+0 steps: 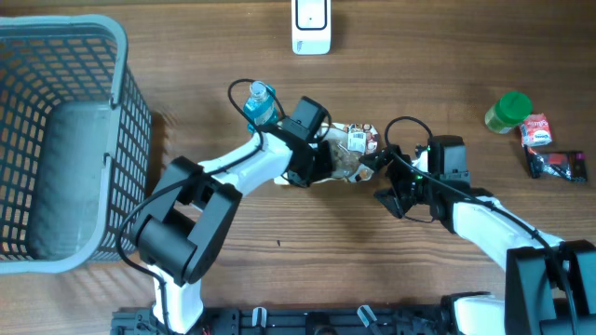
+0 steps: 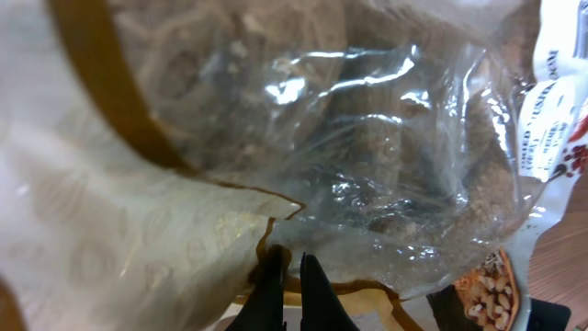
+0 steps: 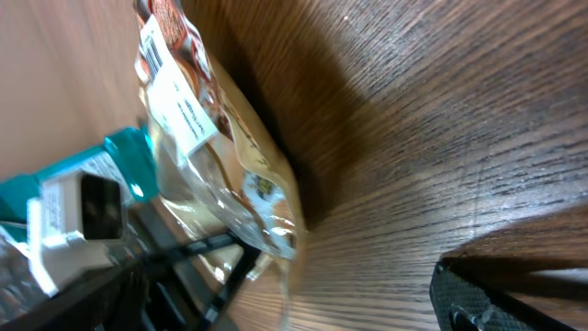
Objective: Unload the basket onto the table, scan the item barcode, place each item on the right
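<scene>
The item is a clear snack bag (image 1: 346, 149) with a brown trim, held up at the table's middle. My left gripper (image 1: 315, 166) is shut on its edge. In the left wrist view the bag (image 2: 349, 138) fills the frame and the dark fingertips (image 2: 289, 276) pinch its brown seam. My right gripper (image 1: 383, 182) stands open just right of the bag, with nothing between its fingers. The right wrist view shows the bag (image 3: 220, 156) with a white label (image 3: 184, 110) and a barcode (image 3: 153, 57). The white scanner (image 1: 310, 26) stands at the far edge.
A grey mesh basket (image 1: 65, 140) fills the left side. A blue-capped bottle (image 1: 261, 102) lies behind the left arm. A green jar (image 1: 507, 110), a red packet (image 1: 537, 130) and a dark packet (image 1: 557, 165) sit at the right.
</scene>
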